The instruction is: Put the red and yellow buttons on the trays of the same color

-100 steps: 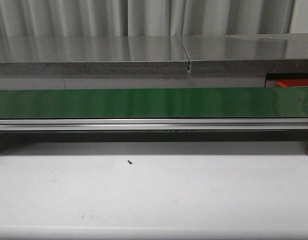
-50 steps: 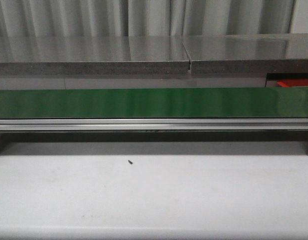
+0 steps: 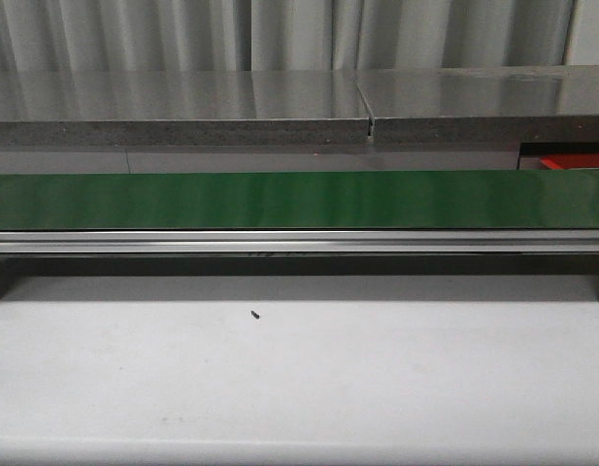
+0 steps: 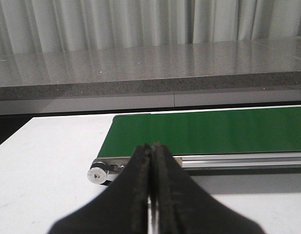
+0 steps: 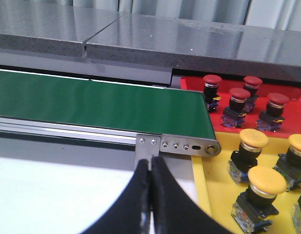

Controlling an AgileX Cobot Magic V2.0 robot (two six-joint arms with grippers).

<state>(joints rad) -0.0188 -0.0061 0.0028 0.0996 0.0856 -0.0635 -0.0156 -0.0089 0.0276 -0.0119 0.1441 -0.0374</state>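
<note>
Buttons: red buttons (image 5: 239, 99) on red tray (image 5: 223, 127), yellow buttons (image 5: 266, 179) on yellow tray (image 5: 213, 185), beside closed, empty right gripper (image 5: 150, 168); left gripper (image 4: 151, 153) closed, empty.

The front view has shifted very slightly rightward.

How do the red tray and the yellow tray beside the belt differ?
The red plastic tray holds four red mushroom-head push buttons; the yellow plastic tray holds yellow-capped ones, with some cut off by the frame. The red tray lies farther back, against the grey counter; the yellow one sits nearer. Both sit at the green conveyor belt's end.
</note>
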